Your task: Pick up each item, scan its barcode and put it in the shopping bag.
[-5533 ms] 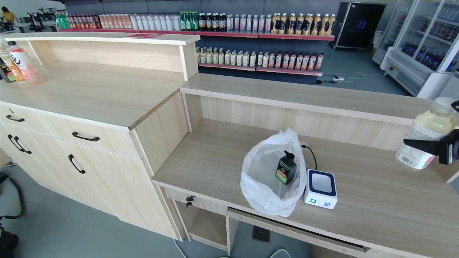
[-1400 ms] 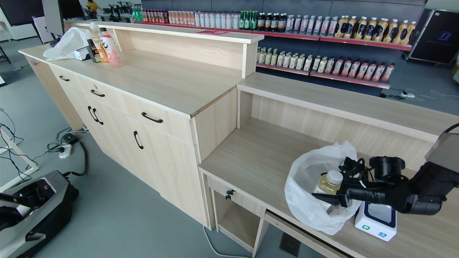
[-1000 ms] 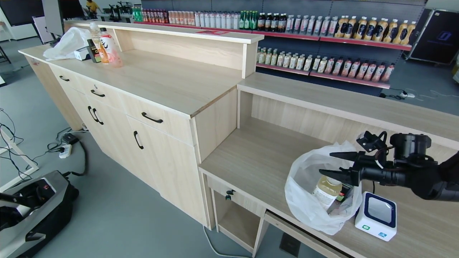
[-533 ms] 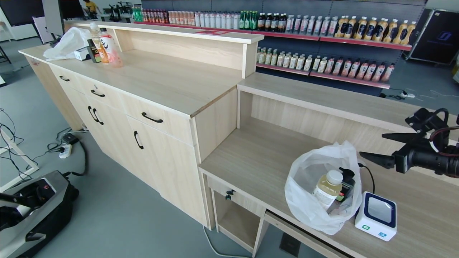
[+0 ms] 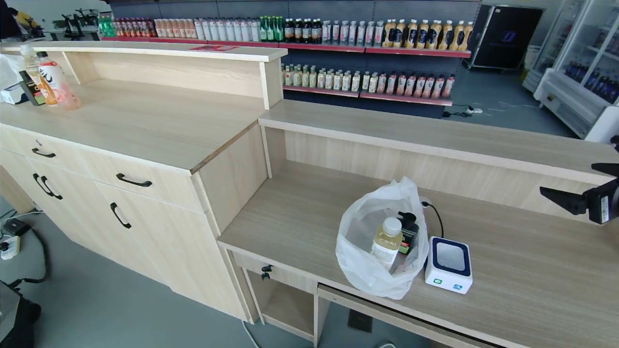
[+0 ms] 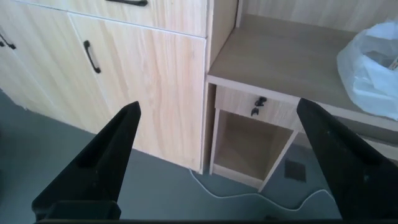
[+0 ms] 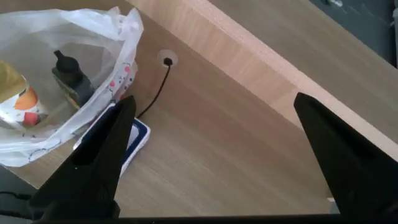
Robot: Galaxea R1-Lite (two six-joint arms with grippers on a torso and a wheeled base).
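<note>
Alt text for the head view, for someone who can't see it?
A translucent white plastic shopping bag on the light wooden counter holds a white-capped pale yellow bottle and a black pump bottle. A white square barcode scanner stands beside it; the open right gripper hangs empty at the right edge.

On my lower table point(image 5: 532, 270) the shopping bag point(image 5: 367, 261) sits near the front edge, and the scanner point(image 5: 449, 265) is just beside it on the right. In the bag a capped bottle point(image 5: 387, 239) stands upright, with a pump bottle point(image 5: 408, 231) against its scanner side. The cable point(image 5: 436, 217) runs back from the scanner to a hole behind the bag. A raised ledge point(image 5: 411, 130) backs this table, and drink shelves point(image 5: 367, 46) stand beyond it. A taller table point(image 5: 135, 125) adjoins on the left, with two bottles point(image 5: 48, 79) at its far end. My right claw point(image 5: 567, 178) hangs over the lower table's right end, well apart from the scanner.
</note>
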